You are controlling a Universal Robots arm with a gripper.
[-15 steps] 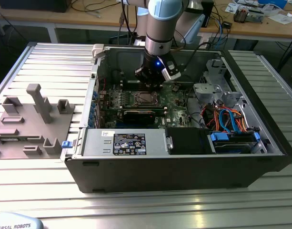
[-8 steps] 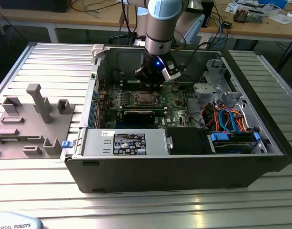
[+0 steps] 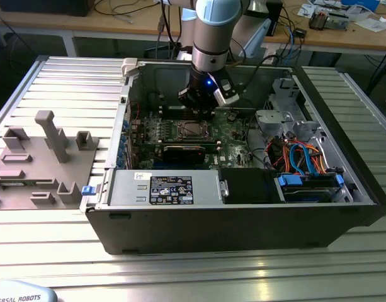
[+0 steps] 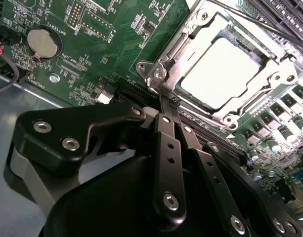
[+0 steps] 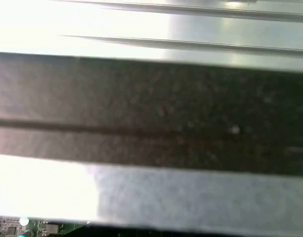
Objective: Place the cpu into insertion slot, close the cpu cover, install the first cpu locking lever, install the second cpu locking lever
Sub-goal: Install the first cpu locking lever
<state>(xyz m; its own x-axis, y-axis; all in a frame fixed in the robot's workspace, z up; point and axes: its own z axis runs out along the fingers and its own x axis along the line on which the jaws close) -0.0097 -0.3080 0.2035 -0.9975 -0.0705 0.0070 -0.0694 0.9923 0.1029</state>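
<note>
The cpu, a pale silver square, lies flat in the socket on the green motherboard; it hides the insertion slot beneath it. The silver cpu cover lies down around the chip, framing it. A thin dark lever rod runs past the cover's far side. My gripper is shut, its black fingers pressed together with the tips at a corner of the cover. In the exterior view the gripper hangs just above the socket inside the open computer case.
A coin battery and long black memory slots flank the socket. The case walls surround the board, with a power supply in front and a drive cage with cables at the exterior view's right. A grey fixture tray lies outside.
</note>
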